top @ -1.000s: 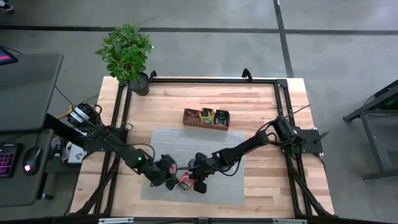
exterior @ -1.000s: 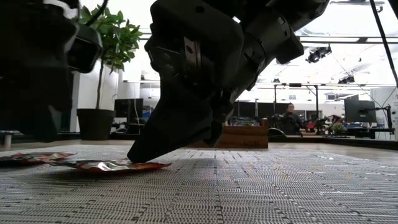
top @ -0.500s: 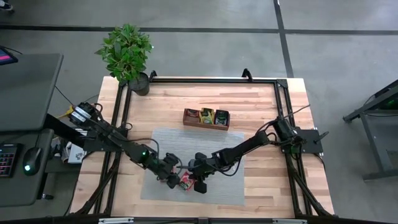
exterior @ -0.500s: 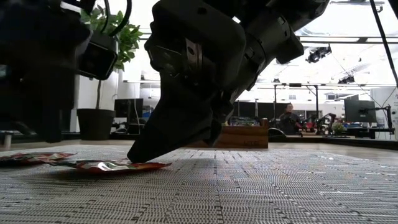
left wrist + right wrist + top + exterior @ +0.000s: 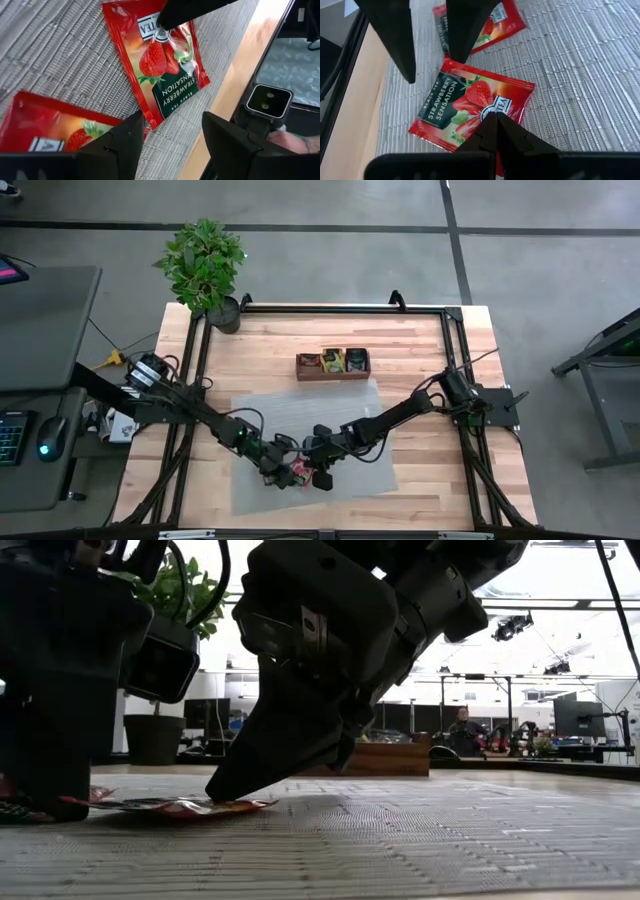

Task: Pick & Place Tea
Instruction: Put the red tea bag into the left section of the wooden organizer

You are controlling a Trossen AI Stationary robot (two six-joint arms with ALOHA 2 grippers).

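Note:
A red strawberry tea sachet (image 5: 297,471) (image 5: 465,105) lies flat on the grey mat (image 5: 350,480). A second red sachet (image 5: 45,125) (image 5: 495,20) lies flat beside it. My right gripper (image 5: 318,472) (image 5: 495,116) is shut, its tip down on the first sachet. My left gripper (image 5: 275,468) (image 5: 174,116) is open and low over the mat, just left of that sachet. One of its fingers stands at the sachet's corner. More sachets sit in the wooden tray (image 5: 333,377). My right gripper presses its shut fingertips down on the strawberry sachet at the edge with the white label (image 5: 502,105). It comes slanting down from the table's right, and the sachet lies flat on the mat. My left gripper points down with its fingers apart. One fingertip (image 5: 409,75) is on the mat and the other (image 5: 456,56) stands at the sachet's corner. Whether that one touches the sachet, I cannot tell.
The tray stands at the mat's far edge. A potted plant (image 5: 205,265) sits at the table's far left corner. A black frame (image 5: 450,315) runs around the table. Bare wood shows to the right of the mat and beyond the tray. People sit in the room behind.
My left gripper has moved right toward the sachets and the right gripper, and has come down onto the mat. The mat has turned on the table, and its far edge now reaches the tray. The tray has shifted slightly toward the far edge. The right gripper has kept still.

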